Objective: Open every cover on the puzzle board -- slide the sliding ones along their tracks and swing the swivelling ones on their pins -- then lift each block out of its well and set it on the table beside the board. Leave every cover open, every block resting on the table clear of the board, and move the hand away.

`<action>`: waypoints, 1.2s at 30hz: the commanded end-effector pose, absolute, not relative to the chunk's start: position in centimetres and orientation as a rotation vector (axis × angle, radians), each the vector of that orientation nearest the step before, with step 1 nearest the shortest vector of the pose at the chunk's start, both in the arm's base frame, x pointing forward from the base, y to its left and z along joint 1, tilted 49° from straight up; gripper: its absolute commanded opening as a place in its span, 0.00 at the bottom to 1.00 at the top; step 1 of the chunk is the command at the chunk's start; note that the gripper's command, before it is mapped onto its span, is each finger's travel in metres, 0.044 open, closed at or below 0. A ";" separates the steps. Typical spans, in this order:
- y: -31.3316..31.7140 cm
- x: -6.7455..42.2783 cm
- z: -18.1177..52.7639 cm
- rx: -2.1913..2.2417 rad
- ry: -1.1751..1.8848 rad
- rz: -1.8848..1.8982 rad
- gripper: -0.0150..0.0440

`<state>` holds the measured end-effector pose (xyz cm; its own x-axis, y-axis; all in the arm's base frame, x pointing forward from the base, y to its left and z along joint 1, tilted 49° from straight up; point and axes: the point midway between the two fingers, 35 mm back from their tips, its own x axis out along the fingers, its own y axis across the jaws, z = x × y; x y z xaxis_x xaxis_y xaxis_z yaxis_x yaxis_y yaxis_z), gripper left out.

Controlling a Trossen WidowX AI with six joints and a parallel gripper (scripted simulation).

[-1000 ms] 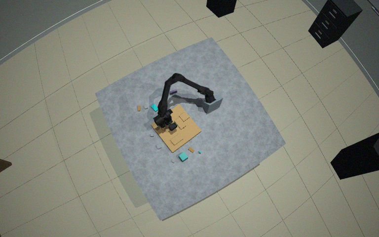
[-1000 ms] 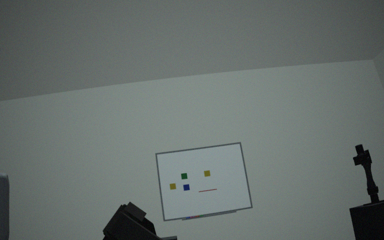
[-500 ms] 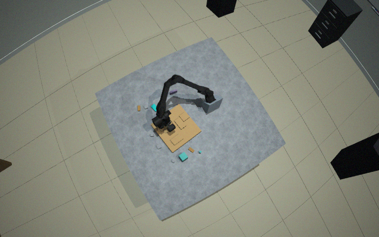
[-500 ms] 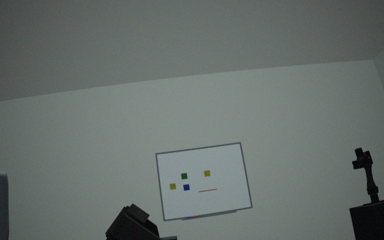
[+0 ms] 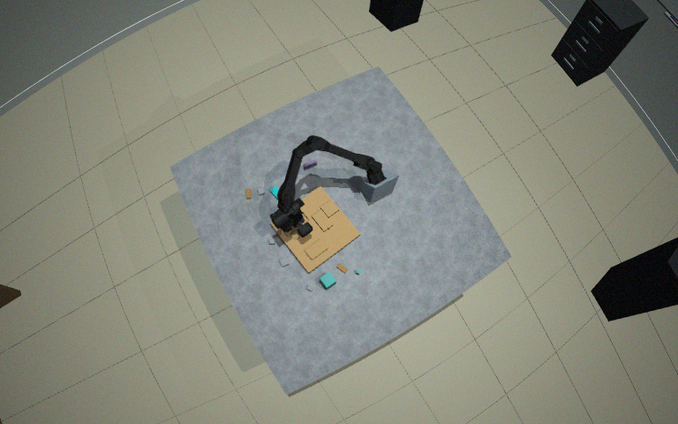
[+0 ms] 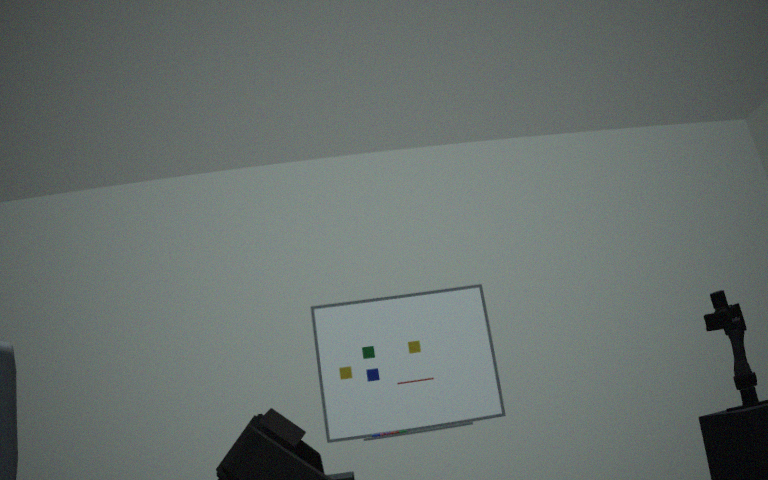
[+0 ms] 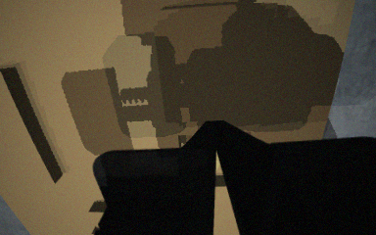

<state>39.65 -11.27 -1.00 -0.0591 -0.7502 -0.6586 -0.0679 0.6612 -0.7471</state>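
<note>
Grey matting (image 5: 400,279) covers the table, which stands on a tiled floor with dark cabinets (image 5: 594,42) at the room's edge.

Nearest in the wrist view, the gripper (image 7: 216,162) points down over the board with its fingers pressed together and nothing between them; only a thin sliver of light separates them.

Just beyond the fingertips lies the tan puzzle board (image 5: 340,235). In the wrist view, a pale raised piece (image 7: 128,61), probably a cover, sits up and to the left of the fingertips, mostly in the arm's shadow. A long dark slot (image 7: 31,122) runs diagonally further left; its long axis slants from upper left to lower right.

In the top view, the gripper (image 5: 290,220) hangs over the board's left corner. Outlined covers (image 5: 327,212) lie to its right. Loose blocks rest on the matting off the board: a teal block (image 5: 327,281), an orange block (image 5: 342,268), another teal block (image 5: 274,191).

Judgement: the closed fingertips serve as a pusher, and the coming move depends on the cover lying ahead and left of them.
</note>
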 end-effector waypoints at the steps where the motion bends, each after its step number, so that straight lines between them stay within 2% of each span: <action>1: -10.7 40.1 -0.5 -0.695 1.538 -0.641 0.25; 32: -7.7 40.8 2.0 -0.694 1.538 -0.640 0.25; 36: -7.1 39.6 1.2 -0.614 1.493 -0.717 0.25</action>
